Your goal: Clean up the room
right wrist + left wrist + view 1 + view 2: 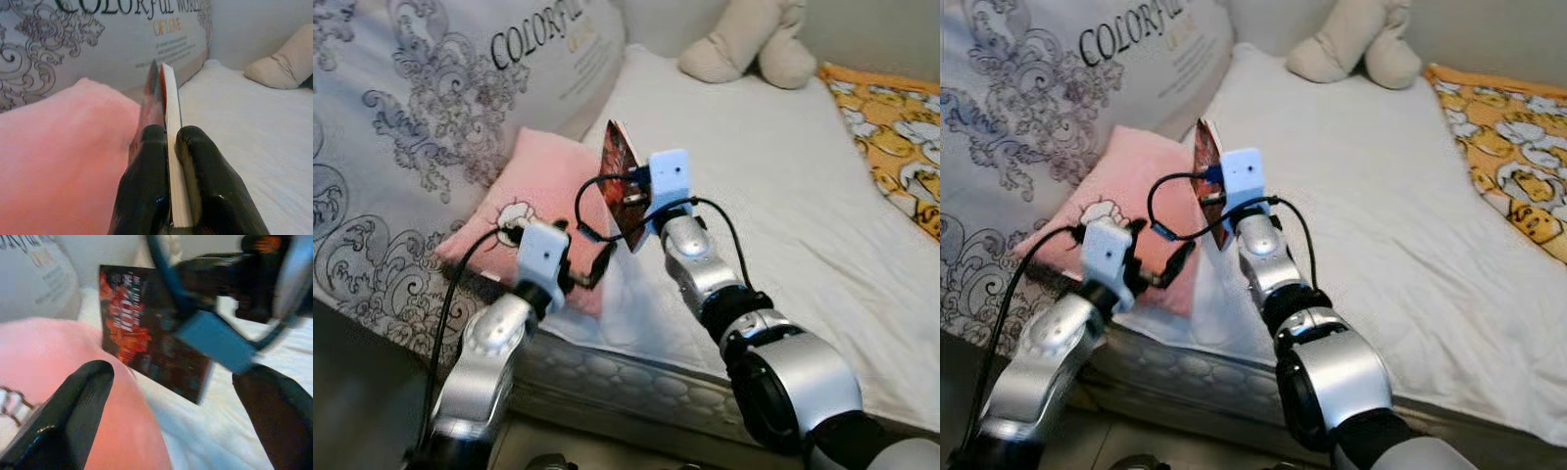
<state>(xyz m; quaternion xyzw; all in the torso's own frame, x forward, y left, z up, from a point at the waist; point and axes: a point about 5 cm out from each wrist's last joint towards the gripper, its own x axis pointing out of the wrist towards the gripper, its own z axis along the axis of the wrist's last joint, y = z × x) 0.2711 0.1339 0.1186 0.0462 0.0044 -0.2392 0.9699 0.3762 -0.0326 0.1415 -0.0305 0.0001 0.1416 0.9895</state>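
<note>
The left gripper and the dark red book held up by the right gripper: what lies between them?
In the left eye view, only the edge of the pink cushion, white sheet and a loop of black cable lie between the open left gripper and the book.

The book's (146,347) cover print is too blurred to read, and the plush toy (749,44) is cut off at the top edge.

Two silver metal arms are showing, each with rounded, polished segments and black joints. A pale blue-white camera block is sitting on each wrist, with black cables looping from it down along the arm. The left gripper (171,406) and right gripper (168,147) are each ending in two long, glossy black fingers (144,196).
</note>
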